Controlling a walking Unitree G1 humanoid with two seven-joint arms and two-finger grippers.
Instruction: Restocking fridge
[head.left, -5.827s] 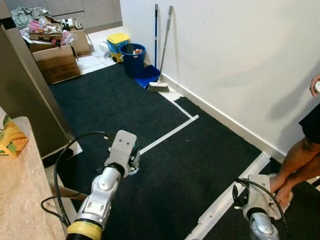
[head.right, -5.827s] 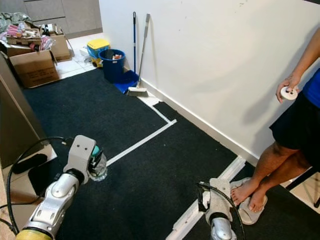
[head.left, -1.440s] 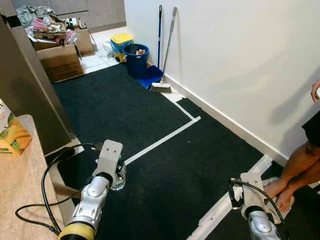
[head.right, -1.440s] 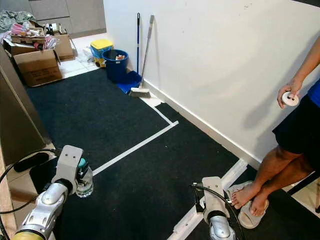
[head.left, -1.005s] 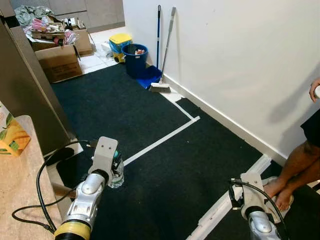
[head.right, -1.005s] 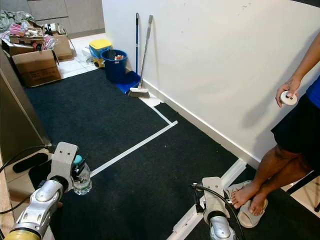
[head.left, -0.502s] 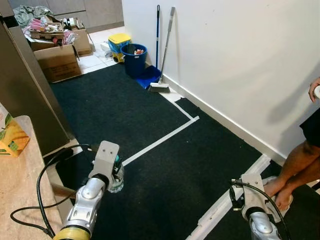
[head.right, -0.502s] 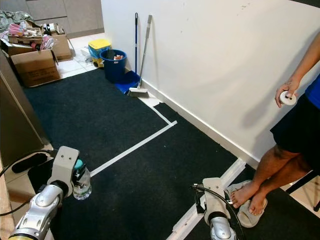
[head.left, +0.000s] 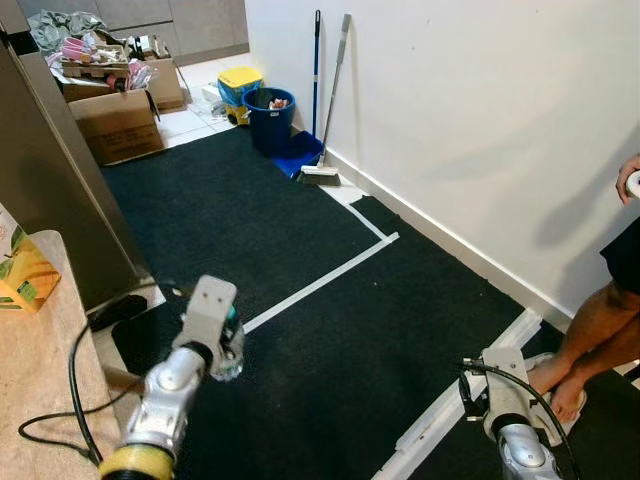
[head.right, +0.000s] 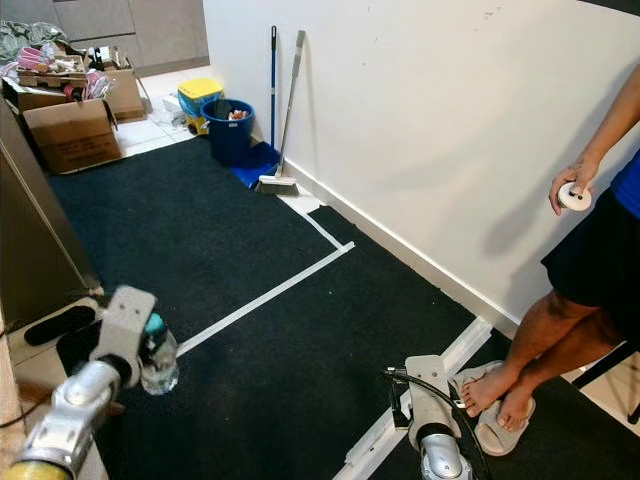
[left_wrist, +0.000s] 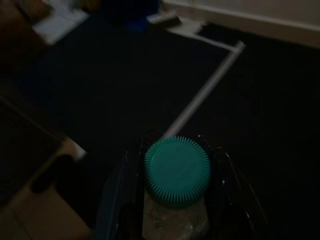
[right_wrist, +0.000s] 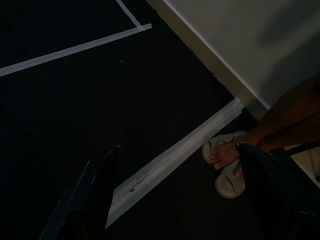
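A: How far along is the restocking?

B: Early, I'd judge. The left gripper (head.right: 150, 355) is pinching a clear water bottle (head.right: 158, 361) with a teal cap (left_wrist: 177, 169), carried in the air above the black carpet (head.left: 330, 340), near the edge of the beige worktop (head.left: 45, 390). Nothing has gone into a fridge yet; a juice carton (head.left: 22, 275) waits at the worktop's far edge.

A: And the other arm?

B: The right gripper (right_wrist: 177, 195) hangs idle, fingers spread wide with nothing between them.

A: What do the wrist cameras add?

B: The left wrist view shows the ribbed cap end-on between the fingers. The head views show the surroundings instead: cardboard boxes (head.left: 115, 125), a blue bucket (head.left: 270, 118), a broom (head.left: 325, 120) against the wall, and a person (head.right: 590, 270) holding a small white disc.
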